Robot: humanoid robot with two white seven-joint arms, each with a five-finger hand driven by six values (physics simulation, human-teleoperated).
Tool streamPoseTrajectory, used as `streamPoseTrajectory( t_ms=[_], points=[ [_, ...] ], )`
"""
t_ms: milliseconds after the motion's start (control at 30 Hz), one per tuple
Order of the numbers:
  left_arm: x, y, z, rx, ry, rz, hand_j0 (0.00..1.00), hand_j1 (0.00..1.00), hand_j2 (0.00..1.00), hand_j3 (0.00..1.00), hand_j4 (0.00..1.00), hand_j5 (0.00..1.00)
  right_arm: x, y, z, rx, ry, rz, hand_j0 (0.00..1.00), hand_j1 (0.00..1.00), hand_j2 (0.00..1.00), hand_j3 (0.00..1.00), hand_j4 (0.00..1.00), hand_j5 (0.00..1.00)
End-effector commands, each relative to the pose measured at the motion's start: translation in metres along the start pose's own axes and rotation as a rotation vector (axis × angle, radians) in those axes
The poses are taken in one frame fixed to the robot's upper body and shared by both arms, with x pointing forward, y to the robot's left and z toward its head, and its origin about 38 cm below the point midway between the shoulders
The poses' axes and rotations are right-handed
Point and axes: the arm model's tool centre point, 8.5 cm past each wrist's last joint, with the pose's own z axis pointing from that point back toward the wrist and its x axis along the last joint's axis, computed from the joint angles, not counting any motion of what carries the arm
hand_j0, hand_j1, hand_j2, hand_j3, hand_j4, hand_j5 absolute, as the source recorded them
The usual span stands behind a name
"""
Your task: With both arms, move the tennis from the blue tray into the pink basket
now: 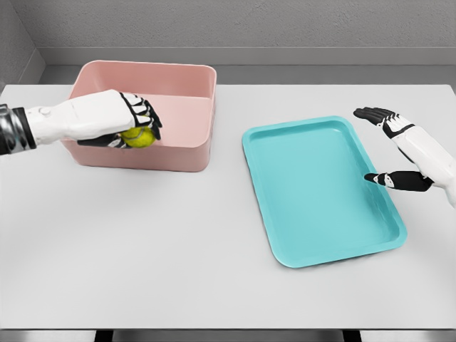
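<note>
The left hand (pixel 135 117) reaches in from the left edge over the pink basket (pixel 189 100), its black-tipped fingers curled around the yellow-green tennis ball (pixel 140 137), which sits under the palm, above the basket's interior near its front wall. The right hand (pixel 392 149) hovers at the far right with fingers spread and nothing in its grip, thumb pointing inward over the right rim of the blue tray (pixel 320 192), which lies just to that hand's left. Tray and basket rest well apart on a flat white table (pixel 142 242). Behind the table runs a grey wall (pixel 249 21) with a darker floor strip below it.
</note>
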Motion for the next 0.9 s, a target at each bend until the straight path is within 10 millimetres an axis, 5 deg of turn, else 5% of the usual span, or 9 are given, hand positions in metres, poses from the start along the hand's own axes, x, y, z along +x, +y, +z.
streamPoseTrajectory(
  t_ms=[0, 800, 833, 867],
  points=[
    [-0.009, -0.006, -0.003, 0.005, 0.021, 0.030, 0.46, 0.46, 0.46, 0.46, 0.46, 0.46, 0.000, -0.001, 0.000, -0.004, -0.001, -0.005, 1.00, 1.00, 1.00, 1.00, 1.00, 1.00],
    [-0.068, -0.006, -0.037, 0.038, 0.152, 0.127, 0.48, 0.48, 0.48, 0.48, 0.48, 0.48, 0.000, 0.000, 0.000, -0.006, -0.001, -0.008, 1.00, 1.00, 1.00, 1.00, 1.00, 1.00],
    [-0.071, -0.007, -0.038, 0.038, 0.160, 0.133, 0.48, 0.48, 0.48, 0.48, 0.48, 0.48, 0.000, -0.001, 0.000, -0.007, -0.002, -0.007, 1.00, 1.00, 1.00, 1.00, 1.00, 1.00],
    [-0.074, -0.005, -0.037, 0.038, 0.170, 0.133, 0.59, 0.59, 0.59, 0.59, 0.59, 0.59, 0.000, -0.001, 0.000, -0.007, -0.002, -0.007, 1.00, 1.00, 1.00, 1.00, 1.00, 1.00]
  ],
)
